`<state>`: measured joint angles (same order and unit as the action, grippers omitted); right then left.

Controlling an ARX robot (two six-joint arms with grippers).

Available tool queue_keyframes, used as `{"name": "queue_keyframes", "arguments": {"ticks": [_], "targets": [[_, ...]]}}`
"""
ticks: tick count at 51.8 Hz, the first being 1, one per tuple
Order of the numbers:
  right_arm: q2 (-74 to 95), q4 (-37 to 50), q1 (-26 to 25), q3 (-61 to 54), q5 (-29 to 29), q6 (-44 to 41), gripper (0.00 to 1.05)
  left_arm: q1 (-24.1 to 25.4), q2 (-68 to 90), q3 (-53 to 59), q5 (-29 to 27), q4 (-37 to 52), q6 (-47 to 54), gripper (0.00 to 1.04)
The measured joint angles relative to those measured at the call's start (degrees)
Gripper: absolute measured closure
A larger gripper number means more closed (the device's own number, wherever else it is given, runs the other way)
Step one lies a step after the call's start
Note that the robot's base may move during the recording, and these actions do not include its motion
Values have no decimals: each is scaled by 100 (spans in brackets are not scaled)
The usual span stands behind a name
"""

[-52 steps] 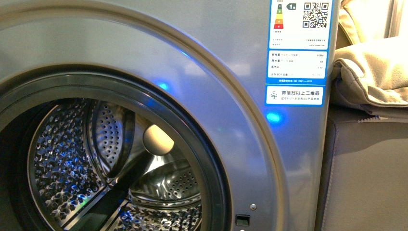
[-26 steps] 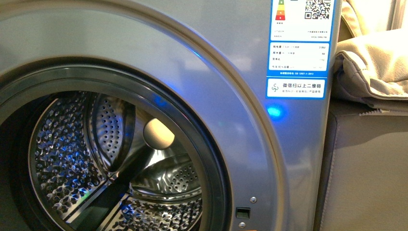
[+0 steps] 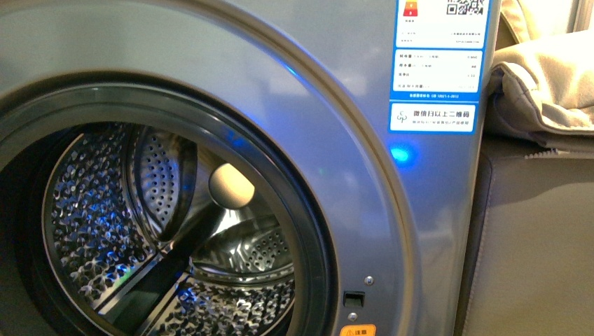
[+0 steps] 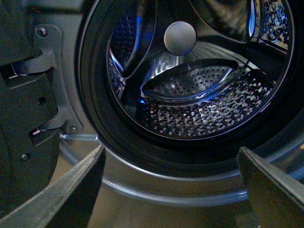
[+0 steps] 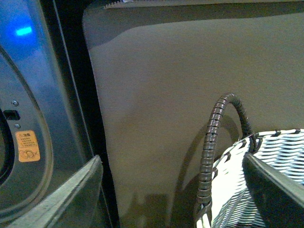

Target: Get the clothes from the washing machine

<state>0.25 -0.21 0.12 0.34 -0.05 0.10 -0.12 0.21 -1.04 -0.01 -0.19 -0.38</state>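
Little of the robot's own body shows. In the front view no arm appears. In the left wrist view, the left gripper shows as two dark, flat, wedge-shaped fingers with straight edges, grey to near black in the dim light, each narrowing to a pointed tip. In the right wrist view, the right gripper has the same two fingers; one looks matte grey with a lighter, slightly rough edge, the other darker. No cables, screws or markings can be made out on either.

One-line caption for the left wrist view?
Open left gripper faces the washing machine porthole; no clothes visible in its drum.
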Motion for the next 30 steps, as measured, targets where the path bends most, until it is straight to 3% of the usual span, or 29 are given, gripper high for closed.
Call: {"name": "queue_keyframes", "arguments": {"ticks": [2, 4, 30], "targets": [[0, 0, 0, 0, 0, 0, 7, 0, 0, 0, 0, 0, 0, 7], [0, 0, 0, 0, 0, 4, 6, 0, 0, 0, 0, 0, 15, 5], [0, 0, 0, 0, 0, 2, 8, 0, 0, 0, 0, 0, 15, 7]]}}
